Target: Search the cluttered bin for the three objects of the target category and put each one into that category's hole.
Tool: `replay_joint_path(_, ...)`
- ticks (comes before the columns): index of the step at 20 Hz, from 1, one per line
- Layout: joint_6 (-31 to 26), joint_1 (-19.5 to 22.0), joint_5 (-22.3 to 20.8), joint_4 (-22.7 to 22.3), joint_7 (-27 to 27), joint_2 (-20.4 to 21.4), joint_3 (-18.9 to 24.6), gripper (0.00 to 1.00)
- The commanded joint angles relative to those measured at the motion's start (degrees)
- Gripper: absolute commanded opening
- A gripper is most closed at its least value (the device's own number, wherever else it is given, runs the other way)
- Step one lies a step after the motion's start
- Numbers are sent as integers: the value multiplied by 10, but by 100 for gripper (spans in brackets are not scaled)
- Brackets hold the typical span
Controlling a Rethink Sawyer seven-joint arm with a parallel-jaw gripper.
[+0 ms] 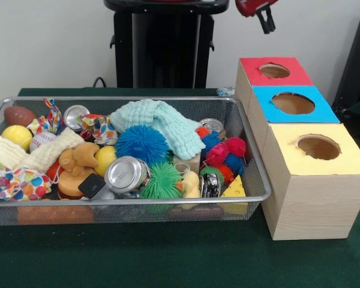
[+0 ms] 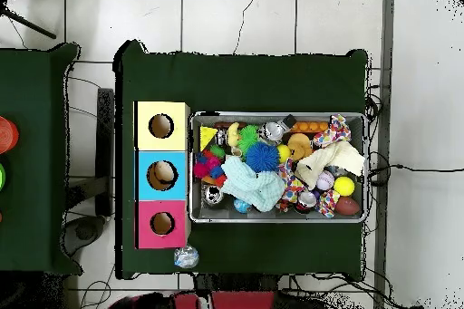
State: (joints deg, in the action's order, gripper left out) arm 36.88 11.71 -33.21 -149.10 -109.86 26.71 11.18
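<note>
Robot arm drawn back, only its end showing at the top of the front view.

A red wrist piece hangs in from the upper edge, tilted, with the black gripper below it, high in the air and touching nothing. Its two thin fingers point downward, close together with a narrow gap between them. In the overhead view, only the red base shows at the bottom edge.

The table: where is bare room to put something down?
Bare green cloth lies along the table's camera-side edge, before the bin and the yellow box. The bin itself is crowded throughout. The gripper hangs above the red box.
</note>
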Motion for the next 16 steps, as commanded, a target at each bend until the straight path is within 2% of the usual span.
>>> replay_joint_path(1, 15, 86, -98, 73, -127, -104, 70, 0)
replay_joint_path(3, 5, 110, -116, 75, -119, -112, 69, 0)
replay_joint_path(8, -92, 222, -216, 129, -102, -155, 96, 0)
replay_joint_path(11, -162, 288, -266, 144, -102, -169, 131, 0)
replay_joint_path(16, -244, 361, -318, 165, -88, -195, 172, 0)
